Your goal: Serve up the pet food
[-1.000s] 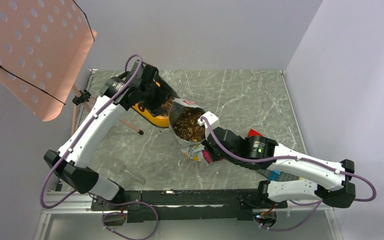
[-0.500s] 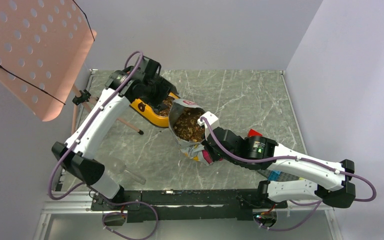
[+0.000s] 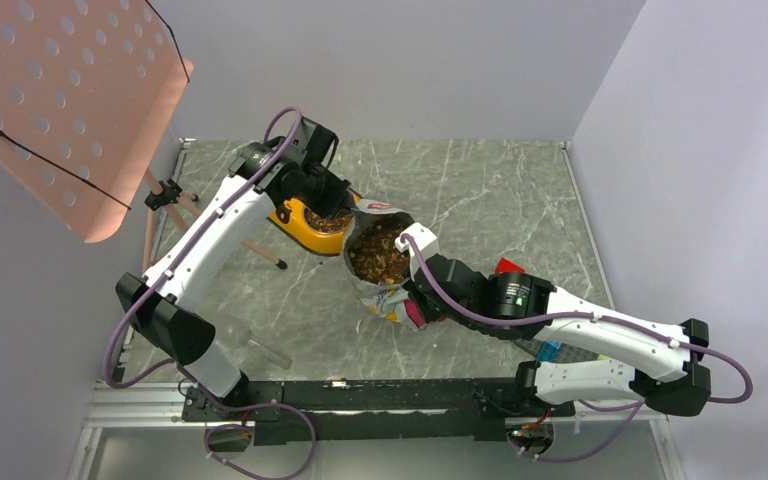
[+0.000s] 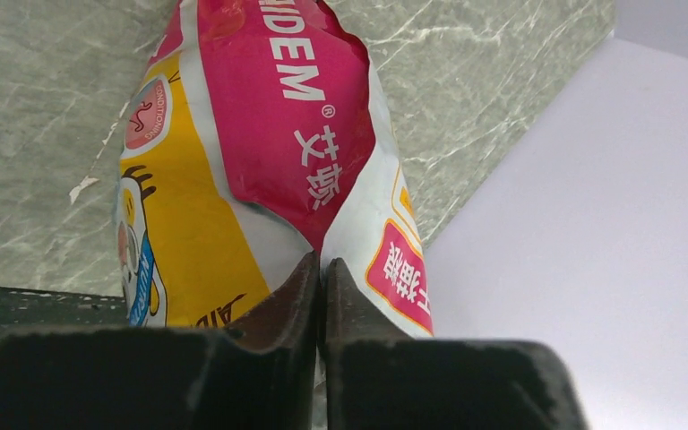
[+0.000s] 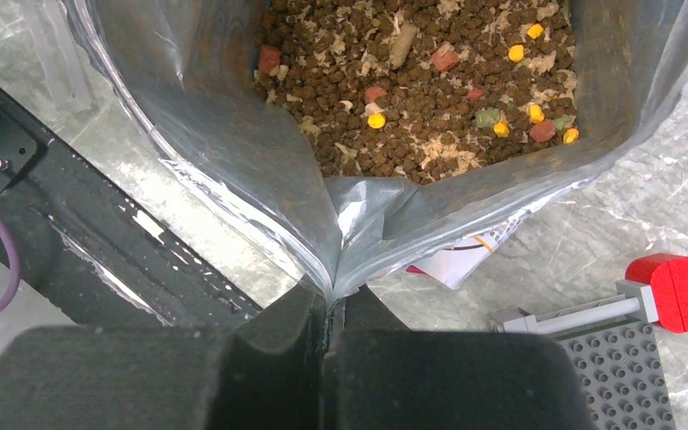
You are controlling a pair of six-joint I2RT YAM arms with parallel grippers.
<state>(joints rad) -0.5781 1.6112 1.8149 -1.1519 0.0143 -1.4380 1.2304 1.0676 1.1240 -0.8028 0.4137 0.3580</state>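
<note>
The desk [image 3: 480, 190] carries the open bag [image 4: 269, 134], with the yellow bowl [image 3: 303, 236] just behind the bag. On the bag's near rim the right end effector [image 5: 327, 296] is clenched; on its far rim the left end effector [image 4: 320, 269] pinches. Inside the bag lies the pet food [image 5: 412, 98], between both end effectors.

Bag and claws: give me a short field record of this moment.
bag: mouth open upward, held at two edges
kibble: brown, inside bag, a few coloured bits mixed in
left claw: shut on bag edge, bowl side
right claw: shut on bag's near rim
bowl: yellow, beside bag, partly under left arm
</note>
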